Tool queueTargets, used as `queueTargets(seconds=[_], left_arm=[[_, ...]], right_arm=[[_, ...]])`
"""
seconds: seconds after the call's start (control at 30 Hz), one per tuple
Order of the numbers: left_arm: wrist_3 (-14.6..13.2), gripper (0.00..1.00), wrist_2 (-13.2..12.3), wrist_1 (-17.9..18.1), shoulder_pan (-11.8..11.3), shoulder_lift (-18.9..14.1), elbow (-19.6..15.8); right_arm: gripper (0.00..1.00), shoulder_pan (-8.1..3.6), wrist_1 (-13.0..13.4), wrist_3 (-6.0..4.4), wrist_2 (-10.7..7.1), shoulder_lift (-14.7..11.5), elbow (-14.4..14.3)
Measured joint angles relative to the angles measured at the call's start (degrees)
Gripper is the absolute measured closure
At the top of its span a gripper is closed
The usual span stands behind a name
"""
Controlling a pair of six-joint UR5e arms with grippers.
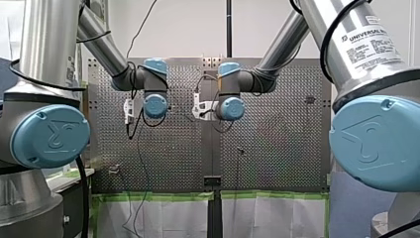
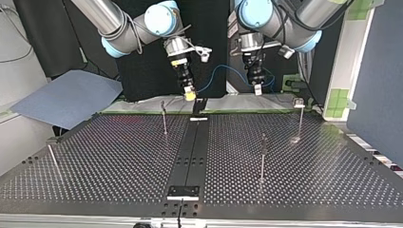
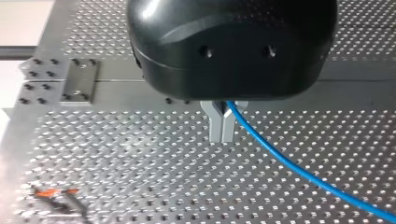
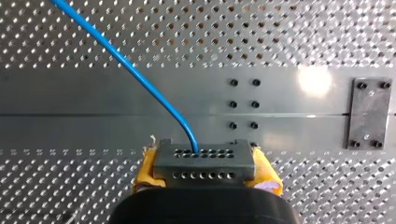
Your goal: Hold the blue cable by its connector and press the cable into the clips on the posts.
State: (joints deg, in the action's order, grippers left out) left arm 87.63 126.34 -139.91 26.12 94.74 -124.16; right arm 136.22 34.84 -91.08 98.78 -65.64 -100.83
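My right gripper (image 4: 205,171) clamps its yellow pads (image 4: 145,169) on the grey connector (image 4: 203,157). My left gripper (image 3: 222,127), its metal fingers (image 3: 215,125) pinched together, grips the blue cable (image 3: 280,156) farther along. In the top view the cable arcs between them over the table's (image 2: 119,156) far edge, apart from the posts (image 2: 263,156).

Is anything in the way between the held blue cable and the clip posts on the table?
Nothing visible is. My right gripper holds the connector, my left gripper pinches the blue cable, and it hangs between them near the far edge of the table in the top view. The posts stand free on it.
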Motion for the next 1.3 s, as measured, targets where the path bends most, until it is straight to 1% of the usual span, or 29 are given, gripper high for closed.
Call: queueTargets(seconds=[0.1,0.23,0.43,0.57,0.67,0.87,1.03,1.23,1.3], left_arm=[[-0.1,1.0,0.0,-0.7,-0.2,-1.5,0.0],[-0.1,1.0,-0.1,-1.1,-0.5,-2.3,0.0],[-1.0,1.0,0.0,-1.1,-1.1,-2.5,0.0],[-1.6,1.0,0.0,-1.1,-1.4,-2.5,0.0],[-2.2,1.0,-0.2,-1.0,-1.7,-2.5,0.1],[-2.5,1.0,-1.0,-1.4,-2.8,-2.5,1.0],[-1.9,1.0,-1.4,-2.3,-3.6,-2.5,2.2],[-1.0,1.0,-1.9,-2.9,-4.8,-2.4,3.0],[-0.9,1.0,-2.1,-3.0,-5.3,-2.5,3.1]], right_arm=[[1.0,0.04,-0.2,0.02,-0.26,0.0,0.4],[1.0,0.1,-0.9,0.12,-0.35,-0.1,1.4],[1.0,0.21,-3.9,0.17,-0.83,-0.2,4.4],[1.0,0.21,-5.0,-0.03,-2.05,-0.2,6.6],[1.0,0.23,-5.4,-0.16,-2.98,-0.2,8.0],[1.0,0.24,-5.6,-1.15,-3.59,-0.2,9.8],[1.0,0.24,-6.9,-1.82,-4.16,-0.2,11.8],[1.0,0.13,-8.0,-3.14,-4.28,-0.2,13.7],[1.0,-0.07,-8.2,-3.87,-4.21,-0.2,14.3]])
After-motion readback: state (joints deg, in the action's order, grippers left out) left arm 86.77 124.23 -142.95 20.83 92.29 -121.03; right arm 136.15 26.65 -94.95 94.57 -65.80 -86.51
